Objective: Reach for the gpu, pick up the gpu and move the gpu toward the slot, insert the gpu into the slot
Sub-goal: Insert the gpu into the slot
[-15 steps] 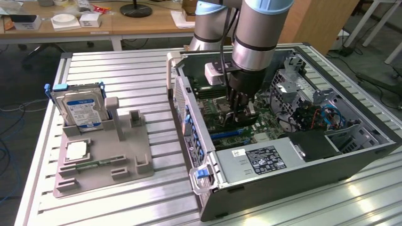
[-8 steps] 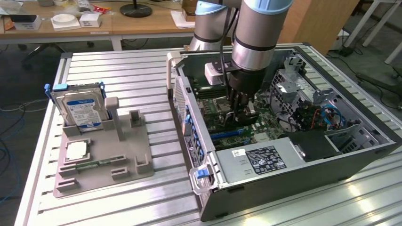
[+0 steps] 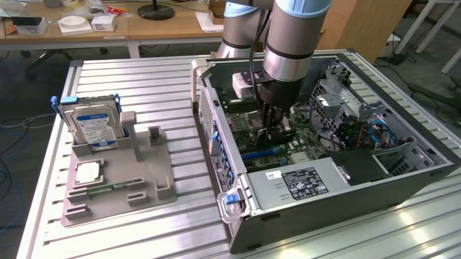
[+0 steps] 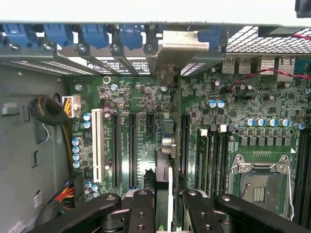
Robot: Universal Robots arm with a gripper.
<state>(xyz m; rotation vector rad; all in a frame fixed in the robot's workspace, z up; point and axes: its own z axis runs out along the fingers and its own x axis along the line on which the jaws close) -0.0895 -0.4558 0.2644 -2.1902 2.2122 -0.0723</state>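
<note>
My gripper [image 3: 277, 125] is down inside the open computer case [image 3: 432, 156], shut on the gpu [image 3: 279, 136]. The gpu is a thin dark card held upright just above the green motherboard [image 3: 249, 127]. In the wrist view the gpu [image 4: 164, 179] shows edge-on between my two black fingers [image 4: 142, 213], running toward the case's rear wall. Its silver end bracket [image 4: 182, 46] sits at the rear openings beside the blue latches [image 4: 95, 34]. Long black expansion slots [image 4: 132, 145] lie on either side of the card. The slot directly under it is hidden by the card.
A grey fixture [image 3: 119, 186] on the exterior view's left holds a blue-labelled hard drive [image 3: 90, 125], a processor chip [image 3: 88, 172] and a green memory stick [image 3: 108, 189]. In the case are a power supply [image 3: 303, 183], a drive cage [image 3: 342, 91], cables [image 3: 374, 135] and the processor socket [image 4: 260, 187].
</note>
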